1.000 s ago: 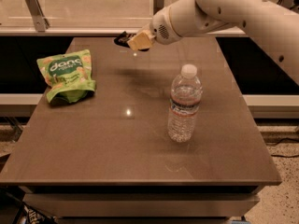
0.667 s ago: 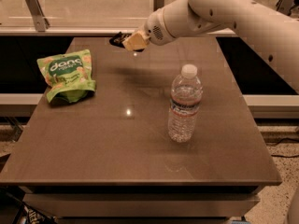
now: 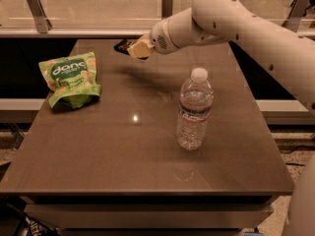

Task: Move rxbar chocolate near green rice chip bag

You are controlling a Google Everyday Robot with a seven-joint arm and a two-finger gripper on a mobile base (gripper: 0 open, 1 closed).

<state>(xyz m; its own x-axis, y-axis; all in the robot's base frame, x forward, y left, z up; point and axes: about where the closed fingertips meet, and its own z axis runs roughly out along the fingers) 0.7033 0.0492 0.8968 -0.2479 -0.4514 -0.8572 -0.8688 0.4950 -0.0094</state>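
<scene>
The green rice chip bag (image 3: 70, 78) lies on the left side of the brown table (image 3: 147, 151), its white "danc" lettering facing up. My gripper (image 3: 134, 48) hangs above the far middle of the table, at the end of the white arm that reaches in from the right. Its tan fingers (image 3: 141, 49) are shut on the rxbar chocolate (image 3: 121, 46), a small black bar that sticks out to the left of them, held up off the table. The bar is to the right of the bag and farther back.
A clear plastic water bottle (image 3: 194, 110) with a white cap stands upright right of the table's middle. A glass rail with metal posts (image 3: 167, 3) runs behind the table. The white arm (image 3: 246, 28) crosses the upper right.
The gripper, with the black bar in it, has moved a little to the left and slightly lower, toward the bag. The bag and the bottle have not moved.
</scene>
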